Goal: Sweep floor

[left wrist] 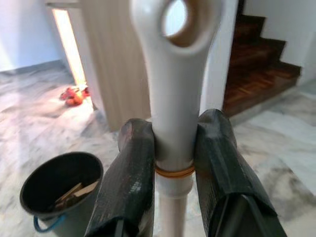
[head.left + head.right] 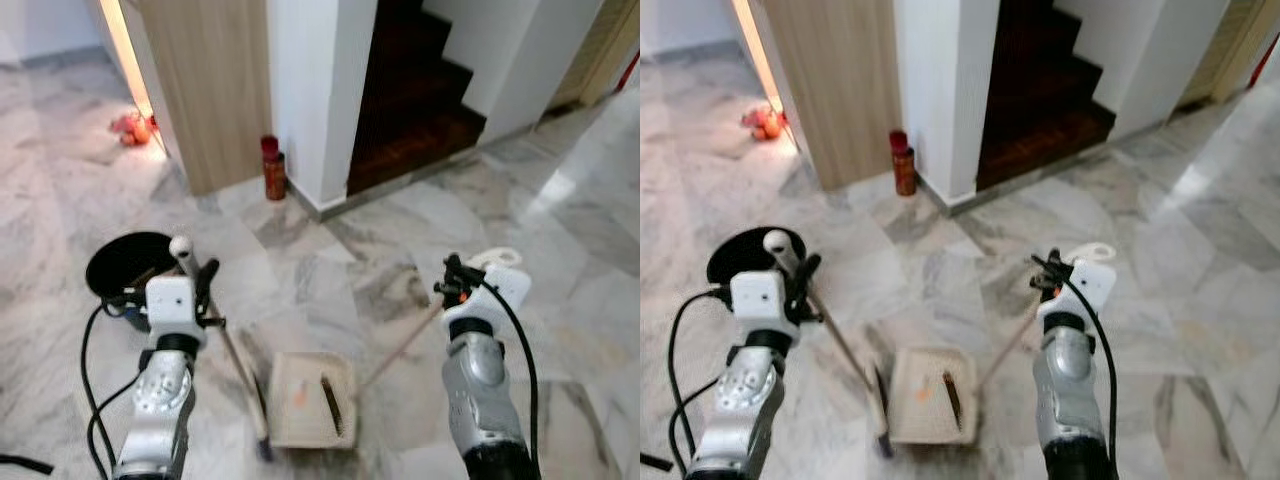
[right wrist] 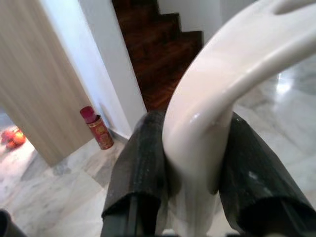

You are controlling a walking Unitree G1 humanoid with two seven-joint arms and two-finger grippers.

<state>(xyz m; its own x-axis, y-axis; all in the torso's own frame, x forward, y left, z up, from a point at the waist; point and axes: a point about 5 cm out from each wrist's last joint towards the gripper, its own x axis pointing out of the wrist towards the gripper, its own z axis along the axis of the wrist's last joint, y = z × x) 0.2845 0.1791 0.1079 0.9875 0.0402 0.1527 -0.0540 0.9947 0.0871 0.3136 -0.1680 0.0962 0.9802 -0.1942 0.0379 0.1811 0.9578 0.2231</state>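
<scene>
My left gripper (image 2: 196, 272) is shut on the white broom handle (image 1: 175, 98); the broom's stick slants down to its bristles (image 2: 263, 440) beside the dustpan. My right gripper (image 2: 458, 278) is shut on the white dustpan handle (image 3: 217, 98), whose stick runs down to the beige dustpan (image 2: 312, 400) lying on the marble floor (image 2: 330, 260) between my arms. In the dustpan lie a dark strip (image 2: 331, 404) and a small orange bit (image 2: 299, 394).
A black bucket (image 2: 128, 265) with scraps inside stands by my left arm. A red can (image 2: 273, 170) stands at the base of a white pillar (image 2: 310, 90). Dark wooden stairs (image 2: 415, 90) rise behind it. Orange things (image 2: 133, 128) lie by a wooden panel (image 2: 205, 80).
</scene>
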